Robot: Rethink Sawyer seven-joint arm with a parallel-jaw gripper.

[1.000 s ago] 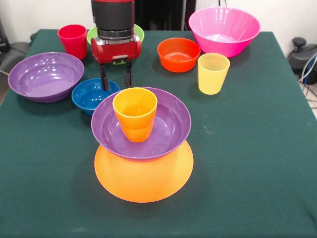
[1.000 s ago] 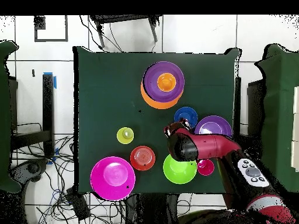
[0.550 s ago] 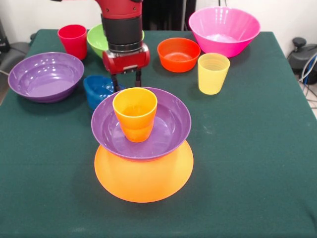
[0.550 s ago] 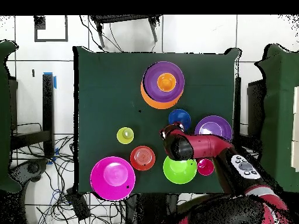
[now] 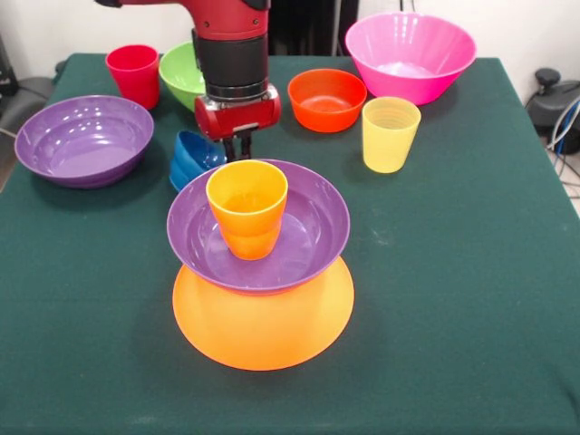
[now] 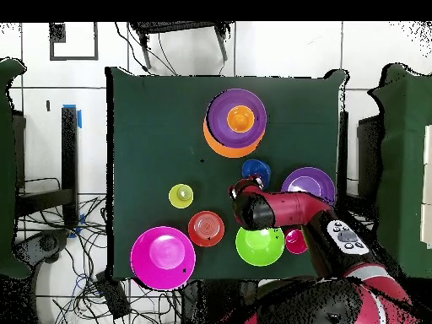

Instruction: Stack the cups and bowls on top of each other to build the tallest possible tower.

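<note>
A: From the front, where is your gripper (image 5: 237,145)?

B: It hangs just behind the tower (image 5: 261,263), and its fingers seem to be clamped on the rim of the blue bowl (image 5: 194,158). The bowl is tipped on edge at the gripper's side, which suggests you have it by one wall and are tipping it.

A: And the tower itself?

B: Directly in front of your gripper: an orange cup (image 5: 246,208) stands upright in a purple bowl (image 5: 308,227), which sits on an overturned yellow-orange bowl (image 5: 263,326). The wide base is at the bottom, probably for steadiness. The blue bowl likely goes on the cup next.

A: From above?

B: The arm covers the gripper (image 6: 245,192) there, so you can't read its fingers. The blue bowl (image 6: 256,171) peeks out just beyond it, between it and the tower (image 6: 235,121). The green bowl (image 6: 259,245) lies behind your gripper, the other purple bowl (image 6: 308,183) off to one side.
</note>
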